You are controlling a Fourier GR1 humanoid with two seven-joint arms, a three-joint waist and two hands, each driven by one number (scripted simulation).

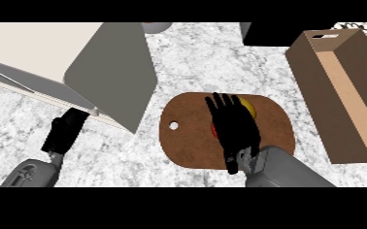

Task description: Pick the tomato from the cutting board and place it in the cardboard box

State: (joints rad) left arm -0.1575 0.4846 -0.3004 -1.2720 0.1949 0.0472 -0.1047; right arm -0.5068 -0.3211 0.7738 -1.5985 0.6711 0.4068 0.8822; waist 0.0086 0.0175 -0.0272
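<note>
You are seeing one cardboard box (342, 102), one cutting board (188, 143); straight-fingered right hand (233, 123) is covering one tomato (213, 129). Left hand (64, 132) is resting unclenched.

2 forearms, both grey with hard shells. right forearm (287, 171): mid grey, boxy, flat faces with bevelled edges. It has small light-grey and dark parts at the wrist where it meets the hand. right hand (235, 126): matte black all over, long thin fingers, no markings visible. left forearm (30, 174): lighter grey, more rounded casing with a faint round marking. left hand (66, 132): same matte black, reads as 1 narrow slab.
</note>
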